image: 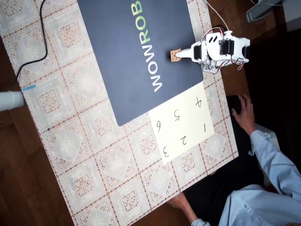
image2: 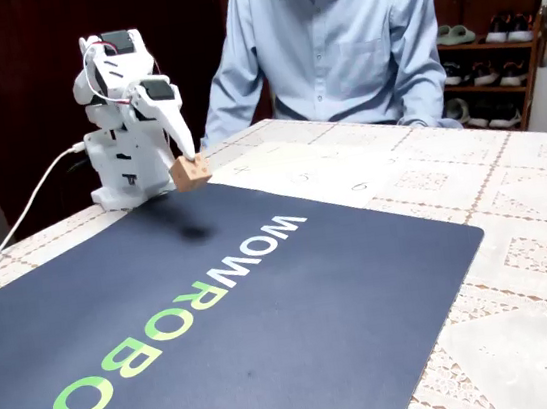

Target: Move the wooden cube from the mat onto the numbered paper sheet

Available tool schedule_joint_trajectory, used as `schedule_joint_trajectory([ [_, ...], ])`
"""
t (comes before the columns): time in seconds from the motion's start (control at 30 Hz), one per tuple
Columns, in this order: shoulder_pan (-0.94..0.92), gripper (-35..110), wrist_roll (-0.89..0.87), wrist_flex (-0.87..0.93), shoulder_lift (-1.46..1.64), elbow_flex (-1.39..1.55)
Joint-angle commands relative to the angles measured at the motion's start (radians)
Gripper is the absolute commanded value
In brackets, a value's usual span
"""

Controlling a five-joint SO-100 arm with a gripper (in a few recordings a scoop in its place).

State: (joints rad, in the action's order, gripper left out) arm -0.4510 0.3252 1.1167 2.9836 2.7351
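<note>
In the fixed view my pincer (image2: 186,166) grips the cube (image2: 189,171) clear above the mat (image2: 268,316), tilted, one corner lowest. Overhead, the paper sheet (image: 183,123) lies toward five o'clock of the cube (image: 175,55).

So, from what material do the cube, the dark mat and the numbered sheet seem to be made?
The wooden cube, held in the jaws above the mat, looks like unpainted light wood: tan, matte, with dark dots. The mat seems a smooth, rubbery or fabric-topped pad, dark navy with printed letters; which one is uncertain. The numbered paper sheet looks like thin cream paper, flat, with handwritten numbers.
</note>
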Motion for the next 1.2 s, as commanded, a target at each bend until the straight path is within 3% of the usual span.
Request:
schedule_joint_trajectory([
  [0.0,-0.031,0,-0.028,-0.135,-0.261,-0.020],
  [0.33,-0.049,2,-0.061,-0.207,-0.581,-0.083],
  [0.43,-0.071,43,-0.097,-0.202,-0.592,-0.089],
  [0.47,-0.074,48,-0.104,-0.189,-0.597,-0.097],
  [0.7,-0.080,60,-0.130,-0.112,-0.598,-0.156],
  [0.9,-0.055,42,-0.041,0.012,-0.314,-0.051],
  [0.97,-0.049,23,0.015,0.014,-0.164,0.032],
  [1.07,-0.046,8,0.018,0.110,0.041,0.095],
  [1.17,-0.025,5,-0.038,0.204,0.178,0.106],
])
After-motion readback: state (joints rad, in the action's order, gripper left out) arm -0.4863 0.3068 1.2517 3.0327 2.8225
